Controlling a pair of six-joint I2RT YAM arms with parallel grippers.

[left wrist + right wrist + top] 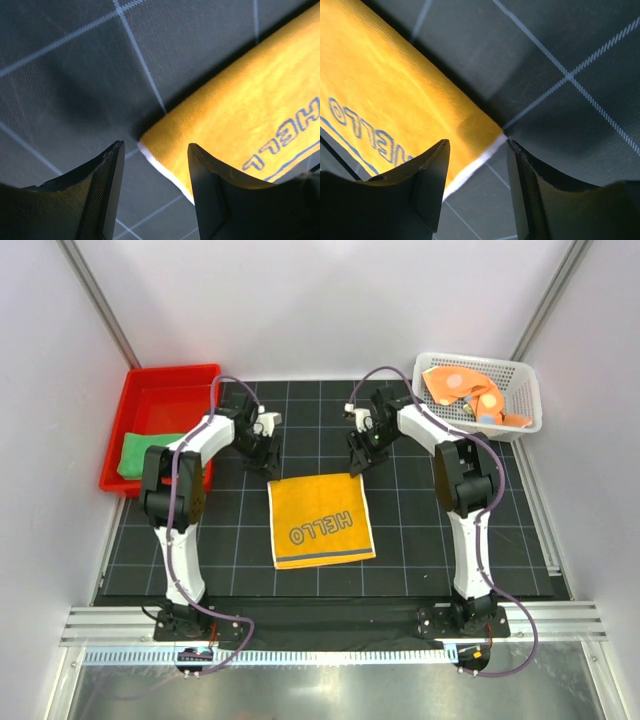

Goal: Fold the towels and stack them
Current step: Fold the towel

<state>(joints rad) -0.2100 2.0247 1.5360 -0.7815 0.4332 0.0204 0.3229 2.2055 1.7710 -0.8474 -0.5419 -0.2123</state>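
The yellow-orange HELLO towel (320, 520) lies flat on the black mat between the arms. My left gripper (268, 462) is open just above its far left corner (150, 140), which shows between the fingers in the left wrist view. My right gripper (360, 462) is open just above the far right corner (497, 137). Neither holds cloth. The green towel (137, 454) lies folded in the red tray (165, 390). The orange polka-dot towel (468, 392) is crumpled in the white mesh basket (525, 390).
The red tray stands at the far left edge of the gridded mat (420, 540), the basket at the far right. White walls close in on both sides and behind. A metal rail (320, 625) runs along the near edge.
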